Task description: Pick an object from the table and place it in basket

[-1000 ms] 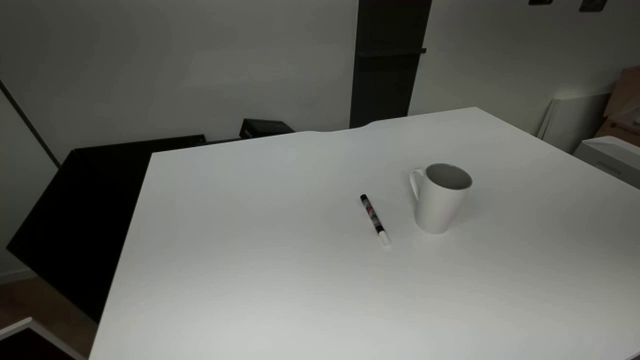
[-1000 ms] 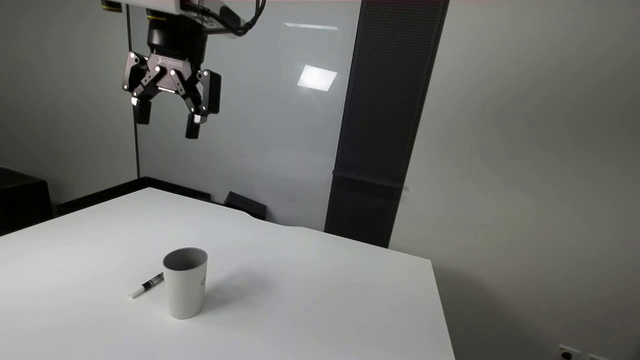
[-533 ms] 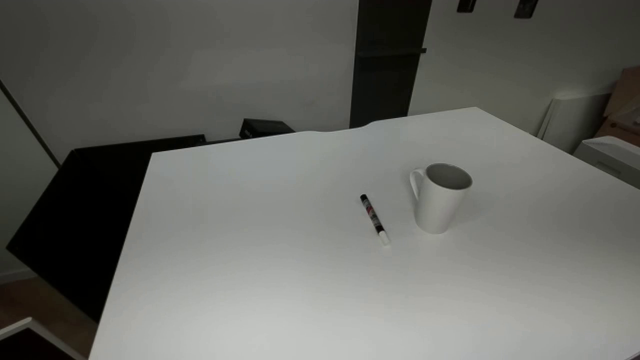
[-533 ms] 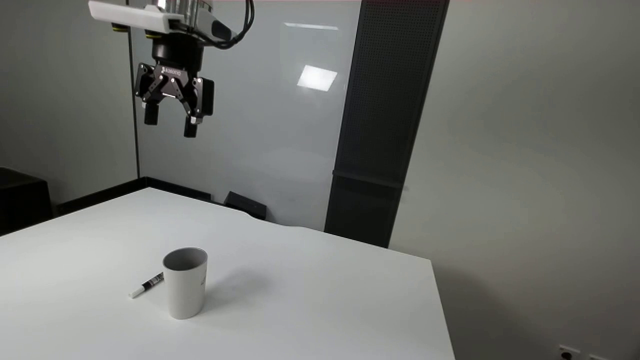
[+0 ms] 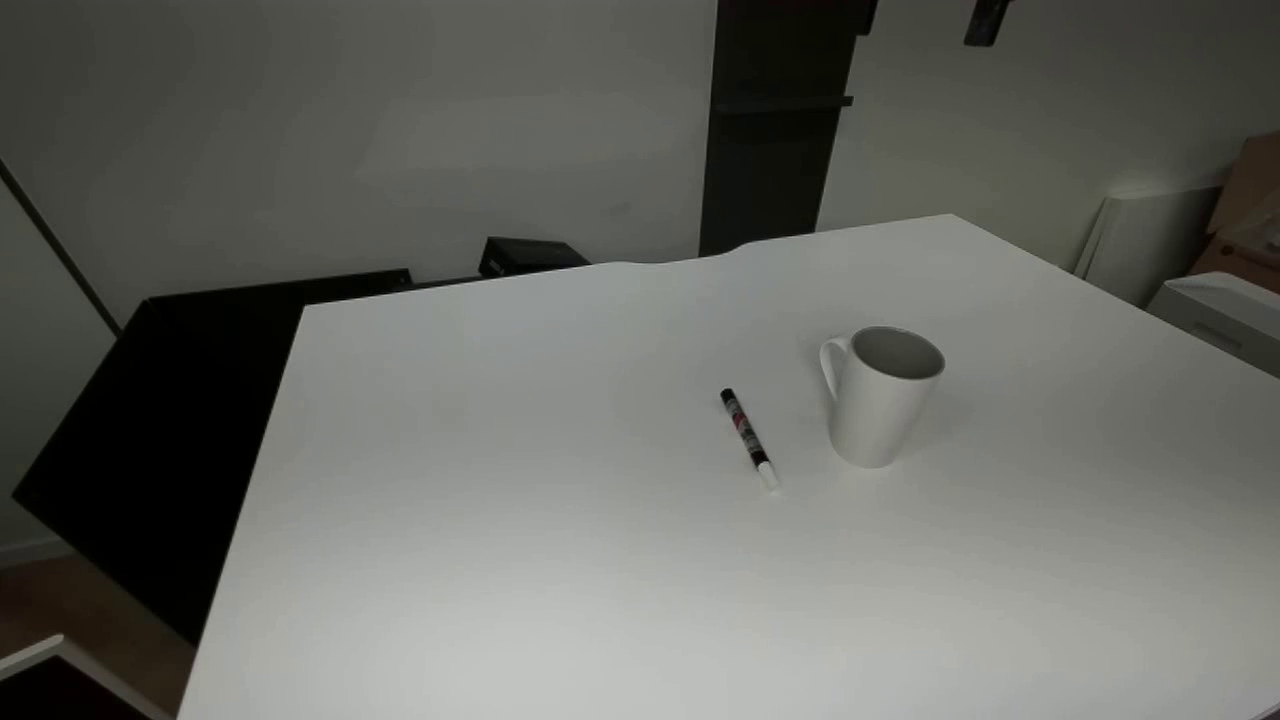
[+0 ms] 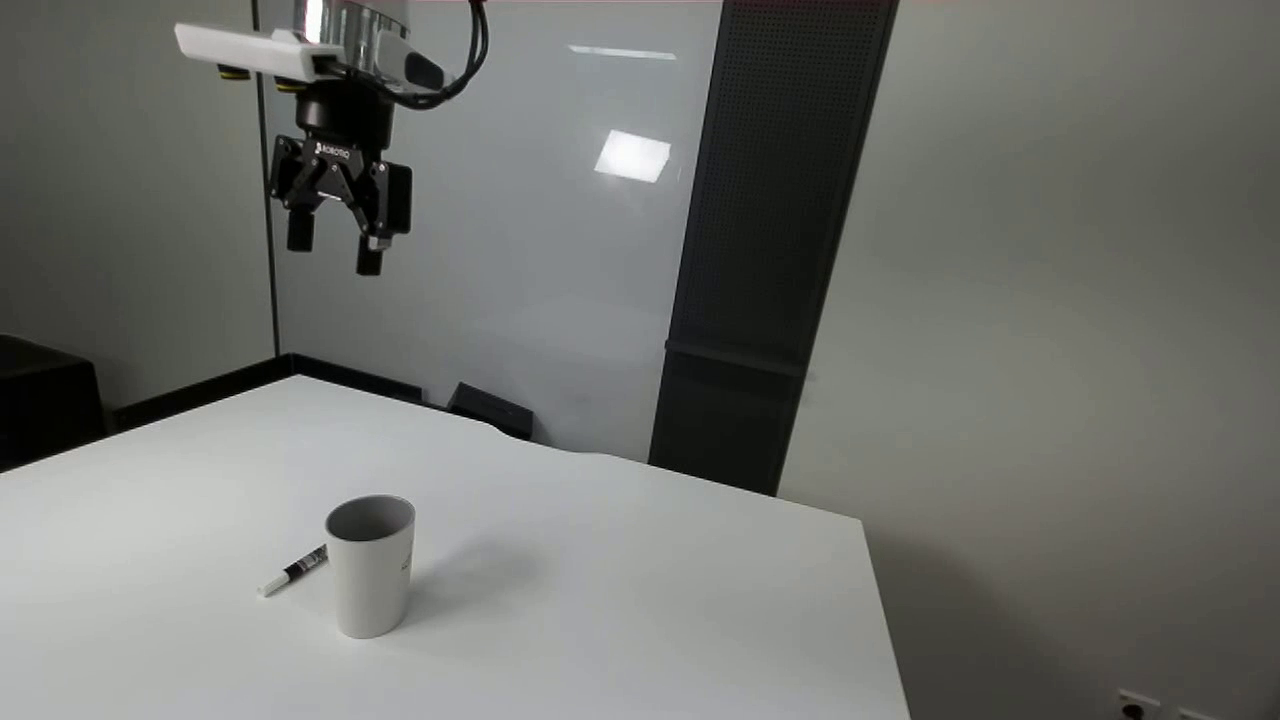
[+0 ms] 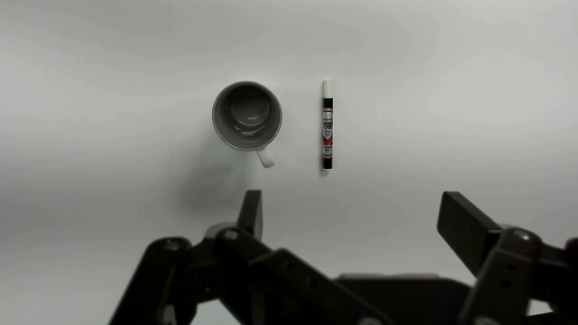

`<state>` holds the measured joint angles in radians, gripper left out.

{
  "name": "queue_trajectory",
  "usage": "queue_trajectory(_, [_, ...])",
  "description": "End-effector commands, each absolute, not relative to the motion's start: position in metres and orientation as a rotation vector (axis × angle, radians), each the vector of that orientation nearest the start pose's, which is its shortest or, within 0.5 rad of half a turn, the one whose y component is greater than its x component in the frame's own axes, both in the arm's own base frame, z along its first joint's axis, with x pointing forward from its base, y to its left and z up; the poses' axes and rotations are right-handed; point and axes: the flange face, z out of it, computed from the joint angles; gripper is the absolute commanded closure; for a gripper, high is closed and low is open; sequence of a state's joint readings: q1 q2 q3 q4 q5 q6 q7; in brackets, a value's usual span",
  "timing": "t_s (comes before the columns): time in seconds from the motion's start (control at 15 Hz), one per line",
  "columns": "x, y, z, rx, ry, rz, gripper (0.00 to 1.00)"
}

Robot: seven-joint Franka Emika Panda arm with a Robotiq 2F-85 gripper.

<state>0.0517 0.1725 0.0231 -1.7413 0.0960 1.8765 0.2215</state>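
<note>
In an exterior view the marker (image 5: 748, 438) is lying flat on the white table (image 5: 480, 450), just beside the mug (image 5: 872, 420) — apart, not touching it. The mug is standing upright, mouth up, so I'm figuring that's where the marker is going. In an exterior view the gripper (image 6: 334, 252) is hanging way up above the mug's rim, carrying nothing, while the mug is hiding part of the marker. In the wrist view the fingers (image 7: 465, 230) are standing wide apart with nothing clamped between them, and the marker is lying alongside the mug with a bare strip of table separating the two. I'm not seeing anything inside the mug. I'm guessing we're looking at the very start — no step is showing as done, and reaching the marker, gripping it, lifting it over the mug's rim and letting it drop in are all waiting.
</note>
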Motion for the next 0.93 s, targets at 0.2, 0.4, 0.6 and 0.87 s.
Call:
queue_trajectory(0.2, [0.604, 0.059, 0.473, -3.075, 0.239, 0.041, 0.0])
queue_trajectory(0.4, [0.61, 0.075, 0.457, -3.106, 0.203, 0.031, 0.0])
queue_trajectory(0.6, [0.615, 0.09, 0.439, -3.12, 0.134, 0.036, 0.0])
queue_trajectory(0.87, [0.628, 0.101, 0.414, -3.073, 0.131, -0.078, 0.0])
